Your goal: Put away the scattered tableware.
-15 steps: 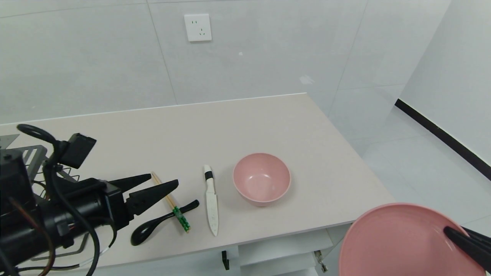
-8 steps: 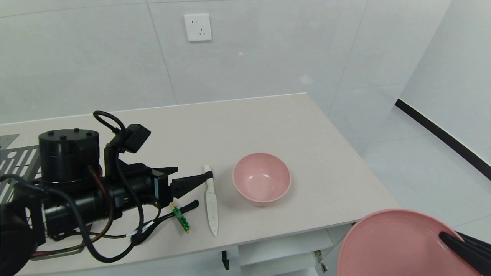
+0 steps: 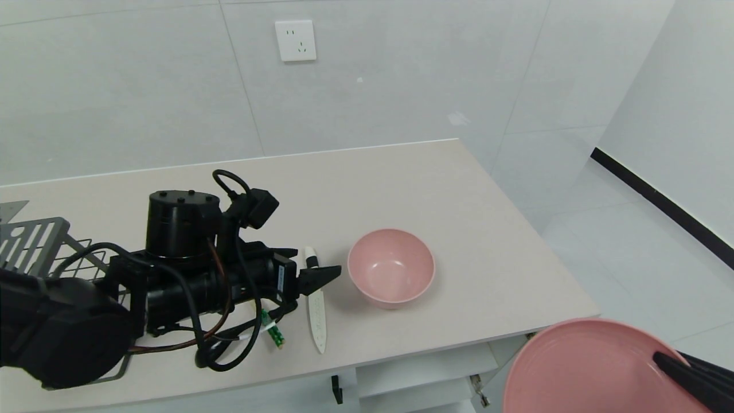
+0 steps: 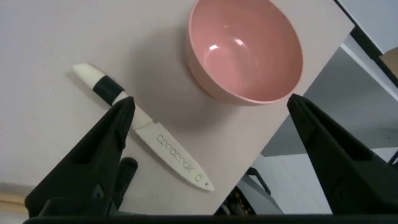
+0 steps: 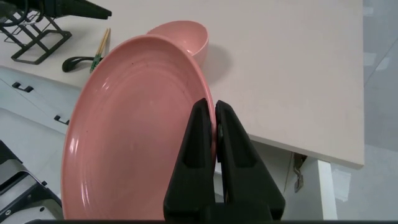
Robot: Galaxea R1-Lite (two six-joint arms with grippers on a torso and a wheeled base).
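Note:
A pink bowl (image 3: 391, 269) stands upright on the beige counter (image 3: 436, 189). Left of it lie a white knife (image 3: 316, 310), chopsticks (image 3: 273, 331) with green ends and a black spoon (image 3: 285, 308), partly hidden under my left arm. My left gripper (image 3: 324, 274) hovers low over the knife's handle, pointing at the bowl, apart from it. From the left wrist, the gripper (image 4: 211, 101) is open, with the bowl (image 4: 245, 50) and the knife (image 4: 149, 134) between and beyond its fingers. Off the counter's front right corner, my right gripper (image 5: 211, 127) is shut on the rim of a pink plate (image 5: 130, 143).
A grey wire dish rack (image 3: 34, 244) stands at the counter's left end. White cabinet fronts (image 3: 413, 378) sit below the counter's front edge. The counter behind and to the right of the bowl is bare. A wall socket (image 3: 295, 40) is on the tiled wall.
My left arm has swung right across the counter, from over the spoon and chopsticks to over the knife, close to the bowl. The plate in my right gripper has sunk slightly.

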